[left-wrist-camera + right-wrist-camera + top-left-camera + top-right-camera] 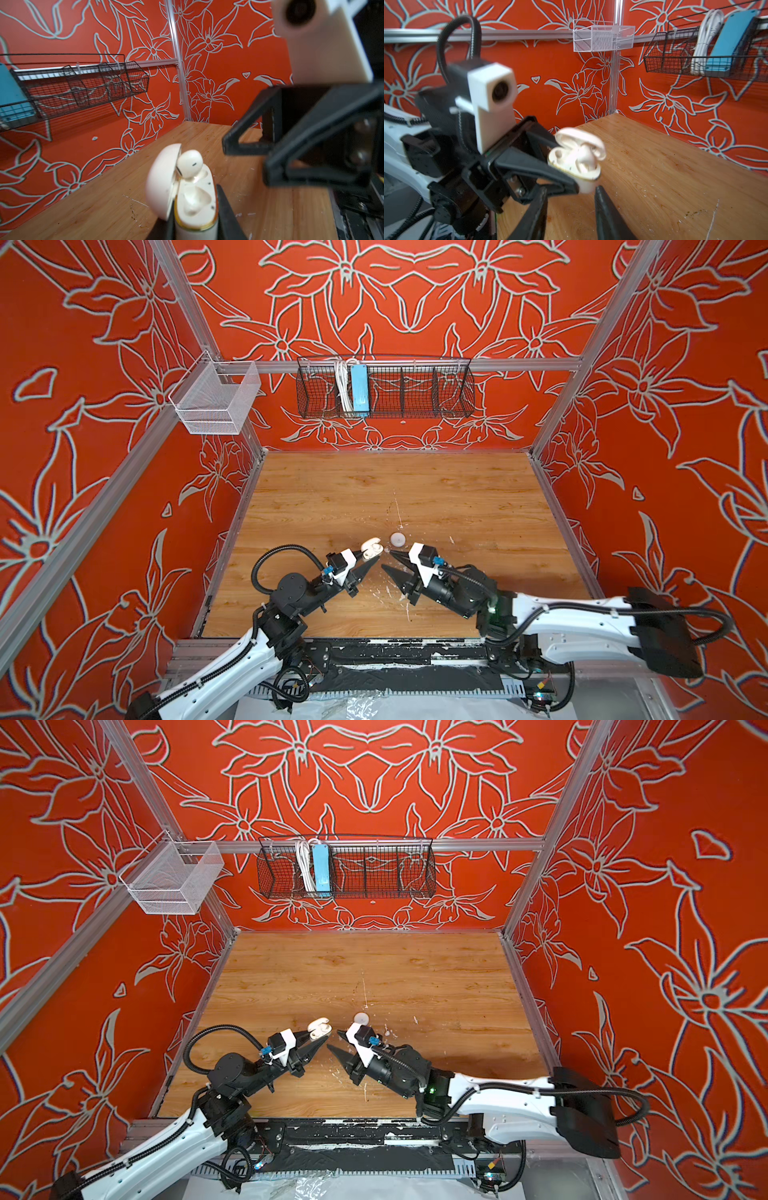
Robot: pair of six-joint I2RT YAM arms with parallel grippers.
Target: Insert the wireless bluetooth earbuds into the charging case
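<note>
Both top views only: round white object (397,539) near right pincer (386,559)

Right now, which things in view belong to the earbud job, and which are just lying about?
Job: charging case, open, held by left gripper; one earbud in it; right gripper, open, empty.
Lying about: round white object on the table; black wire basket with blue power strip and white cable; white mesh basket.

It is a lab robot cell: aluminium frame (190,302), red flower-printed walls (415,294), paint-flecked wooden tabletop (415,489), black wire basket (415,393) on the back rail (519,364).
</note>
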